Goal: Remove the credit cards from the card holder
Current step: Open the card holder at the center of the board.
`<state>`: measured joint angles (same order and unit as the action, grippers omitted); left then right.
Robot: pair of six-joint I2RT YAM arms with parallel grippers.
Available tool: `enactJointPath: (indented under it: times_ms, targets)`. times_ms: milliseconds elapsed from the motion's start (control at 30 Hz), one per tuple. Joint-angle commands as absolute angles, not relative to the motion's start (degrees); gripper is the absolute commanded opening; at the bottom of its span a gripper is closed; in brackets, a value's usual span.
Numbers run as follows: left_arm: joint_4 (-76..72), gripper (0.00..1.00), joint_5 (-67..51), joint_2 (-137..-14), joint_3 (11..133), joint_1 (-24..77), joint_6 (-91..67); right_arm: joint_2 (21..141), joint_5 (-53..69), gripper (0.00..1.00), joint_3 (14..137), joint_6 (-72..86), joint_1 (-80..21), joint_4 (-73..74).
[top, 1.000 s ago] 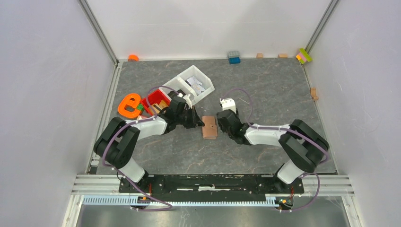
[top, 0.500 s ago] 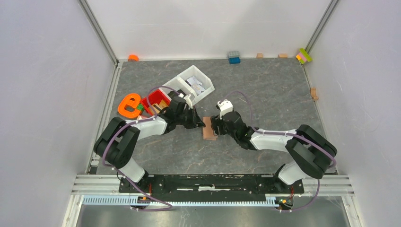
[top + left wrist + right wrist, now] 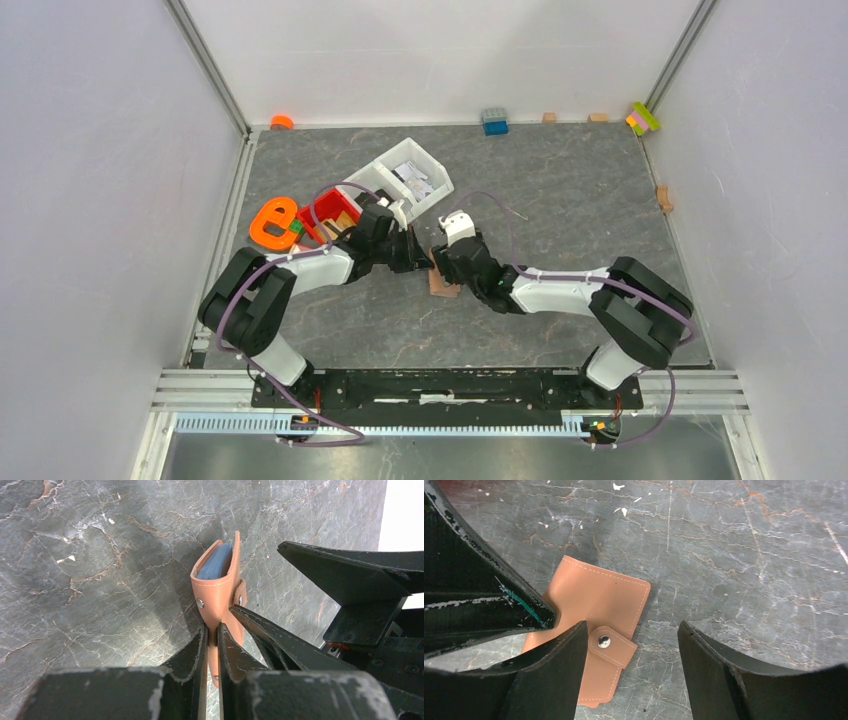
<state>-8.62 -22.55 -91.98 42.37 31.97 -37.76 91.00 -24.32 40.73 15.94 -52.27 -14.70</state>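
Observation:
The tan-brown card holder lies mid-table, largely hidden under both grippers in the top view. In the left wrist view the card holder stands on edge, and a pale blue-grey credit card shows inside its open side. My left gripper is shut on the holder's near edge. In the right wrist view the card holder shows its flat face, with its snap tab by my left finger. My right gripper is open just above the tab. The orange-yellow card is hidden.
A white bin with packets and a red bin stand just behind the left gripper. An orange letter e lies left of them. A blue block and small wooden blocks sit along the back and right edges.
My right gripper has moved left, from beside the card holder to right over it, close against the left gripper. The left gripper has stayed in place on the holder.

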Motion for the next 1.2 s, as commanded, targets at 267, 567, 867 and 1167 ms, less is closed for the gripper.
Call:
enactJointPath:
  times_ms: [267, 567, 867, 1167]
  targets:
    - [-7.92, 0.13, -19.85, -89.25, 43.44, 32.17, -36.36, 98.55, -44.03, 0.6, 53.12, 18.82, -57.63, 5.11]
    - [-7.56, 0.13, -17.82, -87.41, 42.72, 32.17, -35.87, 98.78, -51.12, 0.6, 55.44, 18.7, -59.72, 8.43]
    - [-8.96, 0.13, -20.39, -88.91, 42.96, 32.17, -36.3, 87.38, -36.57, 0.7, 42.03, 10.62, -59.74, -14.17]
    - [-9.05, 0.13, -20.82, -89.18, 42.98, 32.17, -36.39, 93.18, -33.49, 0.69, 45.87, 8.65, -59.78, -14.42]
